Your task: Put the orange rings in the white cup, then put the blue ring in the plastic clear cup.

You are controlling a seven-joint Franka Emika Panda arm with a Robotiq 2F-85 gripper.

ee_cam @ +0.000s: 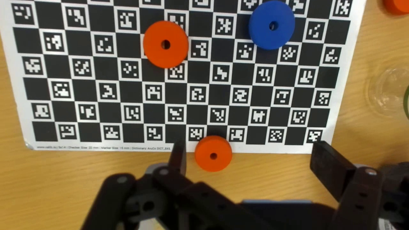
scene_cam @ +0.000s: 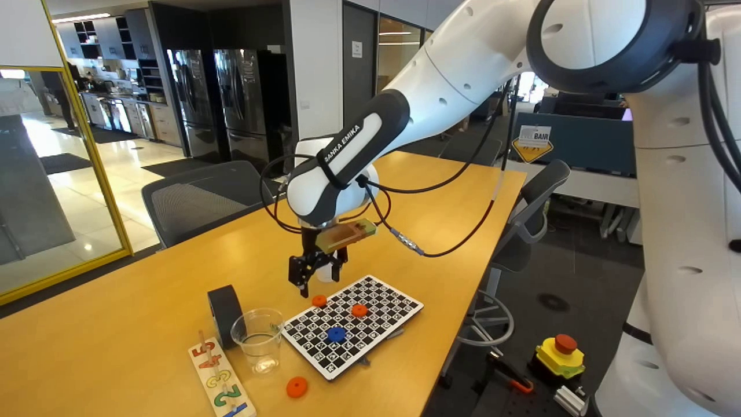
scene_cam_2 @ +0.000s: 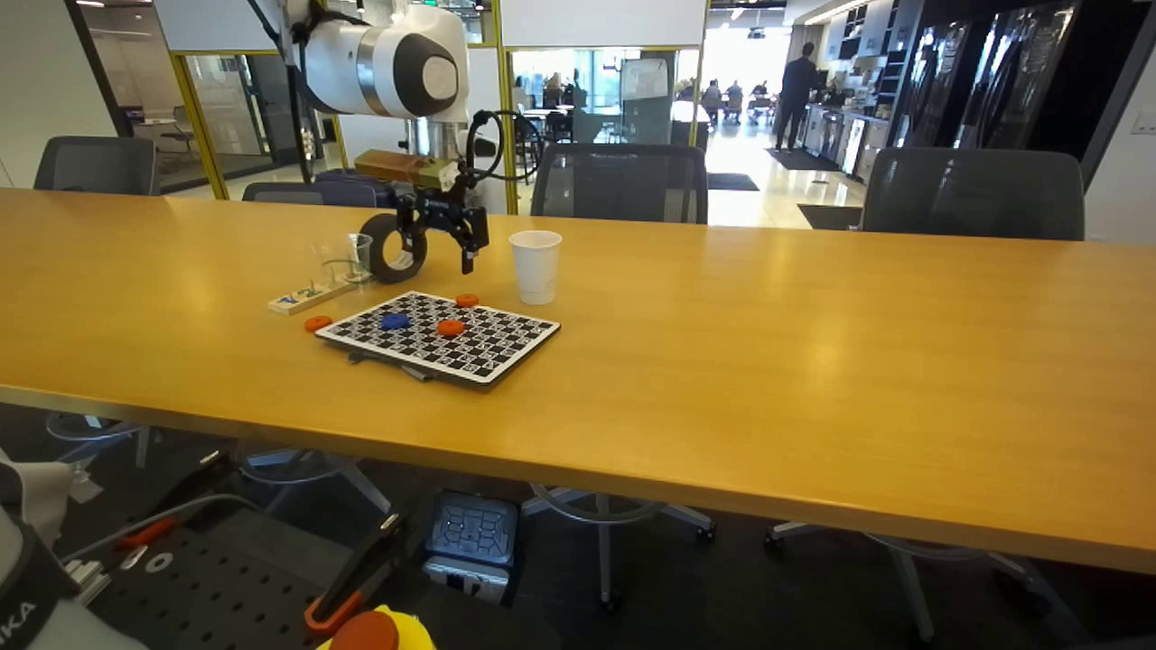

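Observation:
Three orange rings show: a ring (scene_cam: 319,300) (scene_cam_2: 467,300) (ee_cam: 207,148) at the board's edge, a ring (scene_cam: 359,310) (scene_cam_2: 451,328) (ee_cam: 156,52) on the board, and a ring (scene_cam: 297,387) (scene_cam_2: 318,323) (ee_cam: 397,5) on the table beyond it. The blue ring (scene_cam: 336,334) (scene_cam_2: 395,320) (ee_cam: 262,28) lies on the board. The white cup (scene_cam_2: 536,266) stands upright; it is partly hidden behind my gripper in an exterior view (scene_cam: 325,274). The plastic clear cup (scene_cam: 260,341) (scene_cam_2: 359,253) (ee_cam: 388,91) stands beside the board. My gripper (scene_cam: 320,284) (scene_cam_2: 438,257) (ee_cam: 249,148) is open and empty above the edge ring.
A checkered marker board (scene_cam: 379,284) (scene_cam_2: 488,361) (ee_cam: 271,148) lies on the table. A black round-holed block (scene_cam: 226,315) (scene_cam_2: 384,266) stands upright behind the clear cup. A wooden number strip (scene_cam: 223,382) (scene_cam_2: 307,298) with thin pegs lies next to it. Chairs line the table.

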